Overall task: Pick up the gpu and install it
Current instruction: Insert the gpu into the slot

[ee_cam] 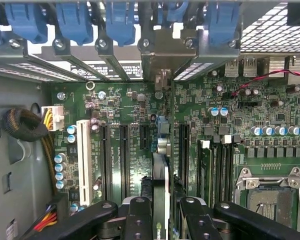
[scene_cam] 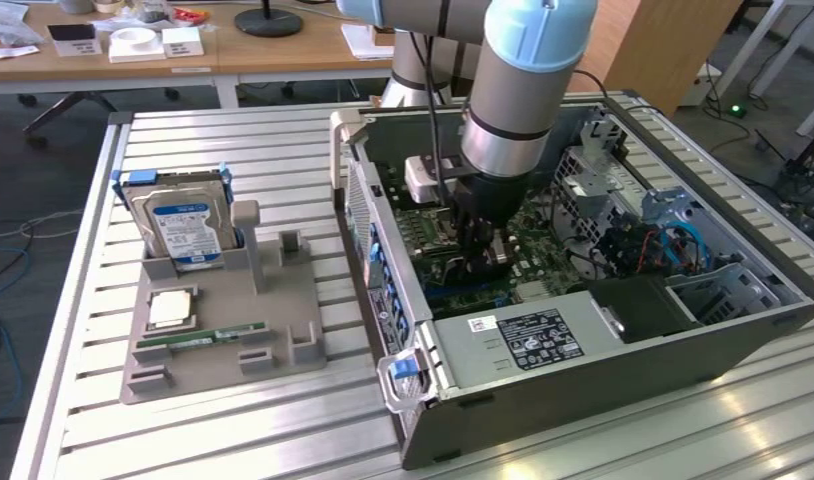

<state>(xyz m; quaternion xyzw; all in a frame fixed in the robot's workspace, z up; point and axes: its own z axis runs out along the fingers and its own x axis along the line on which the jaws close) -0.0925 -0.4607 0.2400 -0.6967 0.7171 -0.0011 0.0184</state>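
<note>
My gripper [scene_cam: 489,262] reaches down inside the open computer case [scene_cam: 607,380], just above the motherboard [scene_cam: 441,280]. In the wrist view the gripper [ee_cam: 162,220] is shut on the gpu [ee_cam: 160,187]. The card is seen edge-on as a thin upright board between the two black fingers [ee_cam: 139,220]. It runs away from the fingers along an expansion slot toward the case's rear wall. Its silver bracket [ee_cam: 162,62] stands at the rear slot openings under the blue latches [ee_cam: 120,20]. I cannot tell whether the card's edge sits in the slot.
Other black expansion slots [ee_cam: 124,155] and a white one [ee_cam: 83,160] lie beside the card, with memory slots [ee_cam: 217,170] and the CPU socket [ee_cam: 270,185] on the other side. Outside the case, a grey holder [scene_cam: 207,340] carries a hard drive [scene_cam: 180,225], a CPU [scene_cam: 167,308] and a memory stick [scene_cam: 200,337].
</note>
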